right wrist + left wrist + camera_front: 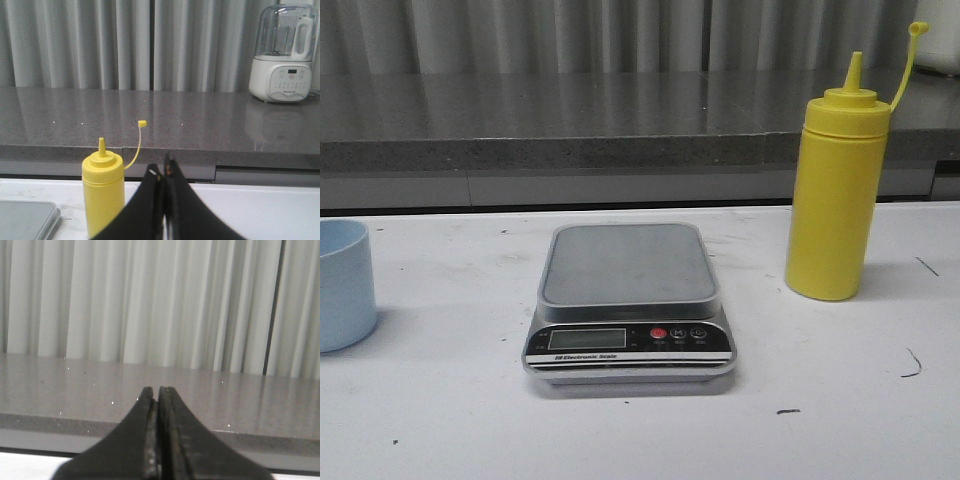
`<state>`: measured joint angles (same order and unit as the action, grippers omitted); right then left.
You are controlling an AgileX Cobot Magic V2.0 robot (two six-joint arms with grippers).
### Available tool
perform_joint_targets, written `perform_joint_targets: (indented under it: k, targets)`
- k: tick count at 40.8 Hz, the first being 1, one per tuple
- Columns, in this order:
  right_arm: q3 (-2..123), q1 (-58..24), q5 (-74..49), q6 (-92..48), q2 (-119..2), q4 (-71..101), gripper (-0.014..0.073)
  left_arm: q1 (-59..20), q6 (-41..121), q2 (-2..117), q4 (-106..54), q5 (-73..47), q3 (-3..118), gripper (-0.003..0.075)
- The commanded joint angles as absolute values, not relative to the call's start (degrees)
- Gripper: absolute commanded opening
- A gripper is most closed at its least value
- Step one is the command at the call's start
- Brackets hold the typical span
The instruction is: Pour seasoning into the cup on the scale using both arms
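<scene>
While both grippers, left (159, 440) and right (164, 205), sit closed and empty, only right wrist view shows blender (285, 52) behind seasoning (104, 192); scale (628, 300) bare.

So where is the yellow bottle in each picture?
Front view: yellow bottle stands right of the scale, cap off.
Left wrist view: not in it.
Right wrist view: it stands beside the closed right hand.
Shared landmark: the grey counter before the curtain.

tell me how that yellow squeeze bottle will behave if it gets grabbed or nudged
The yellow squeeze bottle stands tall on a narrow base, so a high nudge would probably tip it. Its plastic walls look soft and may give when squeezed. The open cap dangles on a thin strap and will likely flop.
</scene>
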<state>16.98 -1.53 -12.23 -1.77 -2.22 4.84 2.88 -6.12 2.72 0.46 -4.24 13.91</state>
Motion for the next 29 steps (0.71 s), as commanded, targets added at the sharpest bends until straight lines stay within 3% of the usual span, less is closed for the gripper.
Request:
perform_joint_targets:
  k: [1,10,20,24,29]
  targets:
    - [23.46,-1.44,-12.53,-2.16,-8.62,5.48,-0.0107,2.98,-6.52,7.95,0.00,-7.79,19.70,-0.0020]
    - [29.58,-1.44,-18.29,-2.16,-19.74,5.65,-0.0107,2.98,-6.41,18.30,0.00,-12.40,24.89,-0.0020]
    - [29.57,-1.44,-17.78,-2.16,-20.72,5.65,-0.0102,2.98,-6.41,19.51,-2.23,-10.84,24.98,-0.0003]
    - [29.57,-1.44,-17.78,-2.16,-20.72,5.59,-0.0027,2.98,-6.41,19.51,-2.23,-10.94,24.98,0.0148]
    - [29.57,-1.44,-17.78,-2.16,-20.72,5.60,0.0197,2.98,-6.41,19.51,-2.23,-10.82,24.87,0.0485]
